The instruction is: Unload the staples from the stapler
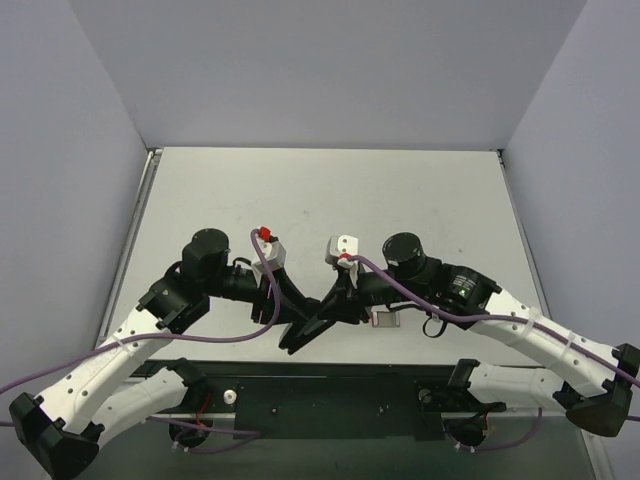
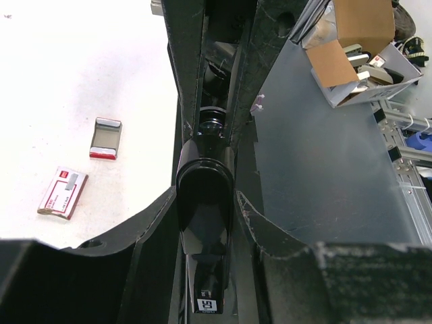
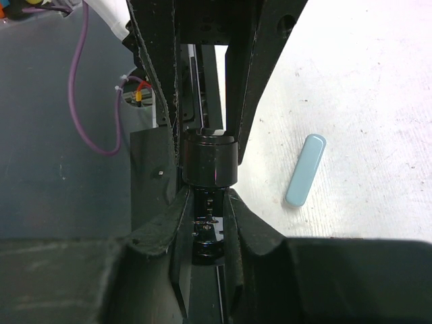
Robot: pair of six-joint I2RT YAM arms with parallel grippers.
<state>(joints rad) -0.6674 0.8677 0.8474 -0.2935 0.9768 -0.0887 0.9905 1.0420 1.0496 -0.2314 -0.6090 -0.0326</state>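
Black stapler (image 2: 204, 185) clamped from opposite sides: left fingers (image 2: 152, 226) and right fingers (image 3: 158, 229) close on it. Small box (image 1: 385, 320) lies at its 3 o'clock on the surface (image 1: 320, 200).

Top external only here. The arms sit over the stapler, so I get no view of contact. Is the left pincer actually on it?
Observer: Yes. The left wrist view shows the left pincer shut on the rounded end of the black stapler.
Operator: And the right?
Observer: The right wrist view shows the right pincer closed on a narrower part of the stapler, next to a thicker dark section.
Operator: Anything hidden under the arms?
Observer: A pale blue oblong piece lies flat on the table, beside the right pincer and apart from it.
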